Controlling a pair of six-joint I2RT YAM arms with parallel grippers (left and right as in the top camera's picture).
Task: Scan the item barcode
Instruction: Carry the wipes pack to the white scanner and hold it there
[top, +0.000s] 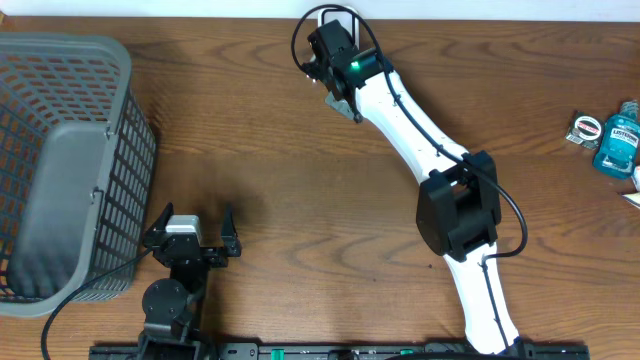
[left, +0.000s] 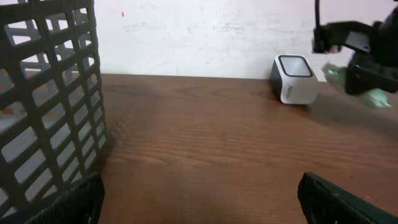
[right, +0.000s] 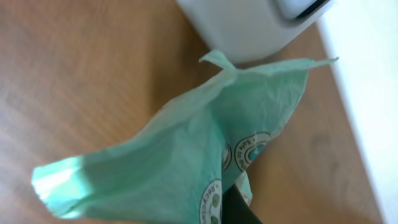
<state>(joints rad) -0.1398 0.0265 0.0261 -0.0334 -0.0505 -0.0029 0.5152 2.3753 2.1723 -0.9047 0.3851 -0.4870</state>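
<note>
Green film pouch (right: 180, 162) is pinched in the closed right gripper (top: 343, 103) and held just in front of the white scanner (right: 249, 25) at the table's far edge. Left gripper (top: 193, 225): jaws spread wide, empty, parked beside the grey basket (top: 70, 45).

Risks: pouch is limp and creased, so the code may wrinkle or face away from the scanner window, giving no read. No barcode shows in the wrist view; possibly on the hidden side. The thin pinched edge could slip.
</note>
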